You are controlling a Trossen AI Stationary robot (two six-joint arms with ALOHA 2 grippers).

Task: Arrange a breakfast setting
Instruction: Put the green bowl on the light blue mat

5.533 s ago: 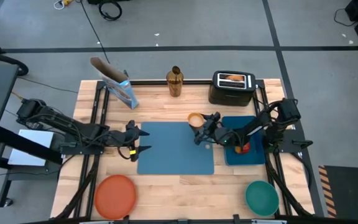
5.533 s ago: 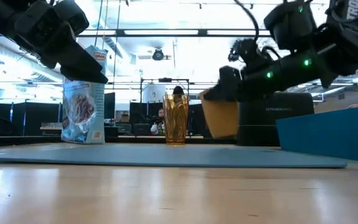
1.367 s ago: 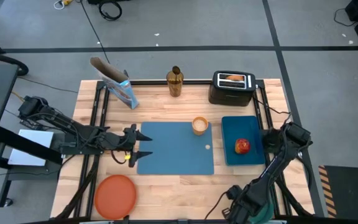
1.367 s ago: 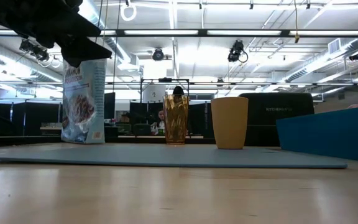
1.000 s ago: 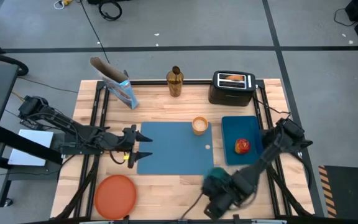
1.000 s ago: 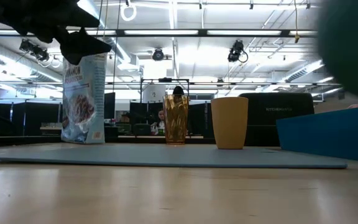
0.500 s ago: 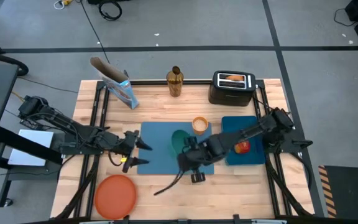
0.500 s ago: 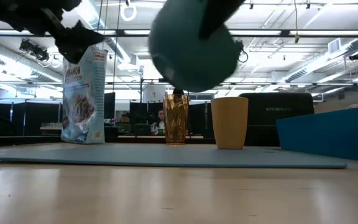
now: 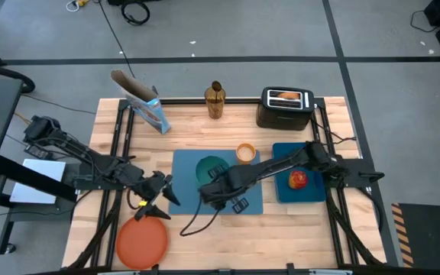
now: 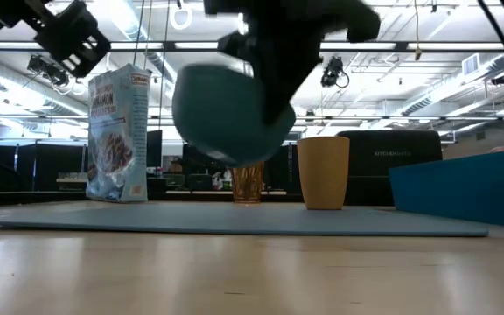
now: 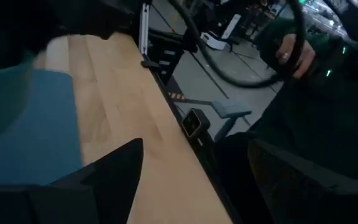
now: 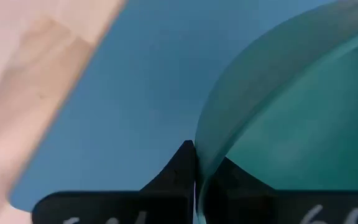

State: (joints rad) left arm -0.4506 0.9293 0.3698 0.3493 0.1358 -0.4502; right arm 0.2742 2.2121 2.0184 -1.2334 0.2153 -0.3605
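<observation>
Since half a second ago, the teal bowl (image 9: 211, 169) has been carried further toward the left half of the flat blue rectangular placemat (image 9: 247, 200), and the left arm has been swung from the mat's left edge toward the round orange plate (image 9: 141, 241). The bowl is pinched by its rim between the closed fingers of the right gripper (image 12: 196, 167); in the low view it is seen held clear above the mat, tilted, in front of the amber glass (image 10: 248, 185). The small orange cup (image 9: 244, 153) is stood on the mat's far right corner, just beside the bowl. The red apple (image 9: 298, 179) is lain on a blue board (image 9: 285, 156) to the right of the mat. The blue cereal box (image 9: 150, 109) is stood at the far left of the table (image 9: 189, 134), and toast (image 9: 285, 96) is seen in the black toaster (image 9: 285, 115) at the far right. The left gripper (image 9: 156, 201) is held spread open just off the mat's left edge, above the near-left corner where the plate is lain. A metal spoon cannot be made out
</observation>
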